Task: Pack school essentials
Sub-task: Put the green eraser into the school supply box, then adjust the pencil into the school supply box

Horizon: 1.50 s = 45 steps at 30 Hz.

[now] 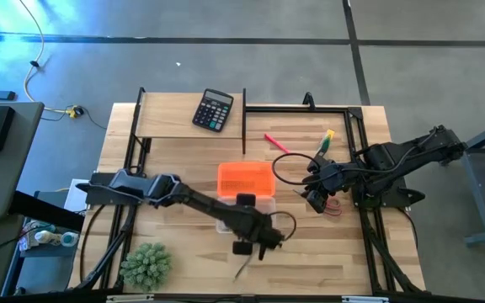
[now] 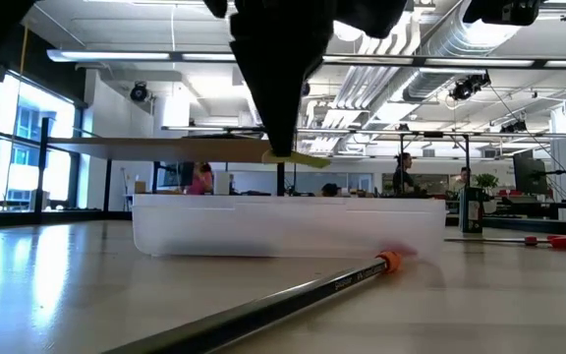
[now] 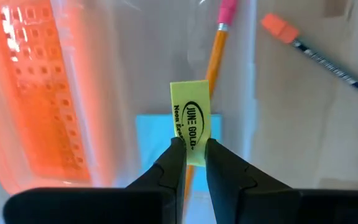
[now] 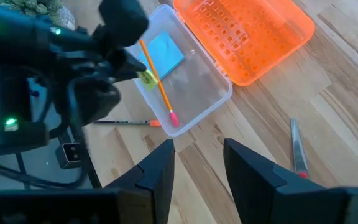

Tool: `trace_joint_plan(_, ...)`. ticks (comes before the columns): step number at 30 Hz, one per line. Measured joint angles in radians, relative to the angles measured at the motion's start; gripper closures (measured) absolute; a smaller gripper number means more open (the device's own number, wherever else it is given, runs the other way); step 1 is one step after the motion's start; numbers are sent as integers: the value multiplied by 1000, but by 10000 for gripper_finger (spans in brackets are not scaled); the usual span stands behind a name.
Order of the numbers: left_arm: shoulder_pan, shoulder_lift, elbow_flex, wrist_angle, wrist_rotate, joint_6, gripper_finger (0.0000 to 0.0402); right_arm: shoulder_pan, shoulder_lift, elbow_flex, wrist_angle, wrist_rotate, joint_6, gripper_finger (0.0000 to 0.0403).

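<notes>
Fingers of the left gripper (image 3: 191, 152) pinch a small yellow-green eraser (image 3: 191, 121), held above the clear box (image 4: 213, 102), whose floor holds the blue note pad (image 4: 165, 52) and an orange pencil (image 4: 156, 83). Right gripper (image 4: 197, 163) hangs spread beside the box over bare wood.

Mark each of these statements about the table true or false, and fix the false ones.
1. The left claw grips a small yellow-green eraser. True.
2. The clear box holds nothing. False: a blue note pad and an orange pencil lie in it.
3. The calculator sits on the raised shelf. True.
4. The right claw holds scissors. False: its fingers stand apart with nothing between them.
5. A dark pencil lies on the table outside the box. True.
</notes>
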Motion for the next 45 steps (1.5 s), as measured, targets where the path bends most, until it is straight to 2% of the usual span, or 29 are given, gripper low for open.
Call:
trace_joint_plan(9,110,0,0,0,179,241,358,0,0,0,-3,2,48,274)
trace_joint_plan(15,146,0,0,-1,193,304,358,0,0,0,-4,8,74,274)
trace_joint_plan(24,187,0,0,-5,195,302,351,0,0,0,-5,53,89,274)
trace_joint_plan(30,214,0,0,-52,199,296,307,0,0,0,-5,75,100,274)
trace_joint_plan(36,222,-11,-1,-56,300,258,268,0,0,0,-15,77,76,274)
trace_joint_plan(39,216,-48,-2,-57,335,234,266,0,0,0,-30,77,71,274)
trace_joint_plan(45,184,-141,-2,-57,326,227,275,0,0,0,-52,77,62,274)
